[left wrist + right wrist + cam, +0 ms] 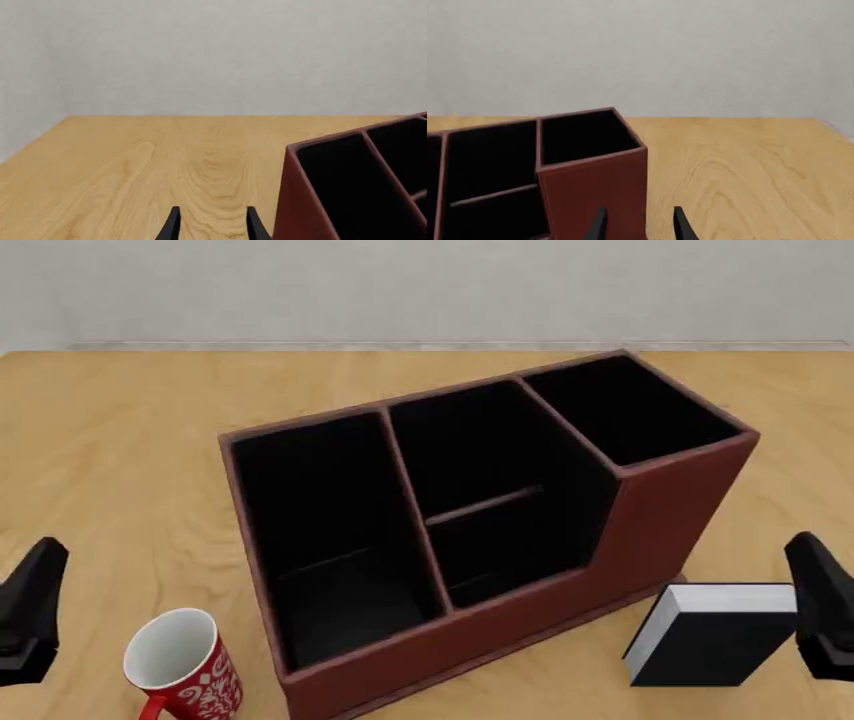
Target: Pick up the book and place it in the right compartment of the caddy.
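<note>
Left wrist view: the left tool (210,225) shows two dark fingertips held apart with nothing between them, hovering over bare wooden counter (133,165). A corner of the caddy (303,200) sits just beside it, its black sections open upward.

Front view: the book (714,632) stands upright on the counter, just beside the caddy's stepped-down front corner, white page block facing the left side of the view. The right tool (825,602) hangs close at its outer side, not touching it as far as I can tell. The right compartment (627,410) is the narrow far-right section, empty. A red-and-white mug (180,665) stands near the caddy's front left corner, and the left tool waits beyond it.

To do this well, I'd say the right tool should come over the book, straddle its covers squarely, and lift high enough to clear the tall maroon wall.

Right wrist view: the right tool's fingertips stand apart, empty, pointing at the caddy's end wall. The book is out of sight here.
</note>
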Robot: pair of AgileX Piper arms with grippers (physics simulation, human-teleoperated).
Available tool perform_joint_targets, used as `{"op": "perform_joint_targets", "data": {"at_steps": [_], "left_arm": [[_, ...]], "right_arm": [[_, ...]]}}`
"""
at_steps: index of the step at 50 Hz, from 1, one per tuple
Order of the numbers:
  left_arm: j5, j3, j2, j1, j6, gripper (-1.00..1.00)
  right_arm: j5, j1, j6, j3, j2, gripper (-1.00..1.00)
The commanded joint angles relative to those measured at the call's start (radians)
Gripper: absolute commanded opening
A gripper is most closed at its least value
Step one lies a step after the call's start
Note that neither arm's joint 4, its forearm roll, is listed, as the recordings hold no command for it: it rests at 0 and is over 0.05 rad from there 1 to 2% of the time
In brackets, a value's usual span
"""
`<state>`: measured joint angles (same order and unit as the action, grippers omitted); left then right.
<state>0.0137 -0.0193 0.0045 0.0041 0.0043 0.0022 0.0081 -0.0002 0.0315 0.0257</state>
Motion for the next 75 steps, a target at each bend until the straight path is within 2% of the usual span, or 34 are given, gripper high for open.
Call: {"op": "perform_joint_targets", "data": {"at_steps": [1,4,5,7,9,11,22,25,26,28,30,31,34,37,40,43,47,57,60,61,62,63,65,66,70,71,75], "left_arm": [[-0.018,0.014,0.001,0.005,-0.023,1.00],[-0.017,0.015,-0.001,-0.005,-0.022,1.00],[-0.014,0.015,-0.002,-0.005,-0.024,1.00],[-0.012,0.016,-0.002,-0.004,-0.015,1.00],[-0.012,0.016,-0.001,-0.004,-0.011,1.00],[-0.012,0.016,-0.001,-0.008,-0.009,1.00],[-0.016,0.012,-0.004,0.011,0.000,1.00],[-0.017,0.010,-0.004,0.010,0.000,1.00],[-0.016,0.010,-0.004,0.011,0.001,1.00],[-0.016,0.007,-0.004,0.012,0.002,1.00],[-0.016,0.005,-0.004,0.016,0.003,1.00],[-0.020,0.005,-0.004,0.029,0.007,1.00],[-0.020,0.004,-0.004,0.023,0.012,1.00],[-0.022,0.005,-0.004,0.023,0.011,1.00],[-0.023,0.006,-0.004,0.019,0.014,1.00],[-0.023,0.009,-0.004,0.015,0.020,1.00],[-0.019,0.009,-0.004,0.014,0.021,1.00],[-0.013,0.014,-0.004,0.007,0.032,1.00],[-0.011,0.014,-0.004,0.003,0.035,1.00],[-0.010,0.013,-0.004,0.002,0.036,1.00],[-0.010,0.013,-0.004,0.002,0.036,1.00],[-0.011,0.013,-0.004,0.003,0.038,1.00],[-0.010,0.012,-0.004,0.004,0.039,1.00],[-0.010,0.013,-0.004,0.009,0.043,1.00],[-0.010,0.013,-0.004,0.008,0.045,1.00],[-0.009,0.014,-0.004,0.004,0.046,1.00],[-0.010,0.013,-0.004,0.007,0.046,1.00]], "right_arm": [[0.016,0.025,-0.054,-0.001,-0.004,1.00],[0.031,0.033,-0.061,0.009,-0.005,1.00],[0.058,0.030,-0.083,0.035,-0.010,1.00],[0.095,0.027,-0.079,0.075,-0.016,1.00],[0.131,0.051,-0.124,0.103,-0.018,1.00],[0.161,0.038,-0.131,0.129,-0.018,1.00],[0.313,-0.005,-0.278,0.298,-0.008,1.00],[0.341,-0.017,-0.304,0.351,0.005,1.00],[0.352,-0.019,-0.296,0.371,0.013,1.00],[0.364,-0.022,-0.332,0.390,0.026,1.00],[0.370,-0.036,-0.343,0.408,0.039,1.00],[0.378,-0.034,-0.371,0.412,0.044,1.00],[0.389,-0.042,-0.375,0.428,0.052,1.00],[0.391,-0.055,-0.415,0.451,0.082,1.00],[0.397,-0.058,-0.420,0.487,0.118,1.00],[0.393,-0.070,-0.456,0.512,0.156,1.00],[0.400,-0.077,-0.463,0.568,0.210,1.00],[0.449,-0.101,-0.553,0.711,0.366,1.00],[0.464,-0.115,-0.611,0.745,0.404,1.00],[0.472,-0.116,-0.648,0.746,0.414,1.00],[0.472,-0.116,-0.648,0.746,0.414,1.00],[0.471,-0.122,-0.688,0.742,0.421,1.00],[0.488,-0.125,-0.720,0.760,0.442,1.00],[0.496,-0.127,-0.717,0.783,0.455,1.00],[0.516,-0.144,-0.809,0.795,0.475,1.00],[0.529,-0.142,-0.793,0.822,0.484,1.00],[0.542,-0.151,-0.896,0.805,0.492,1.00]]}}
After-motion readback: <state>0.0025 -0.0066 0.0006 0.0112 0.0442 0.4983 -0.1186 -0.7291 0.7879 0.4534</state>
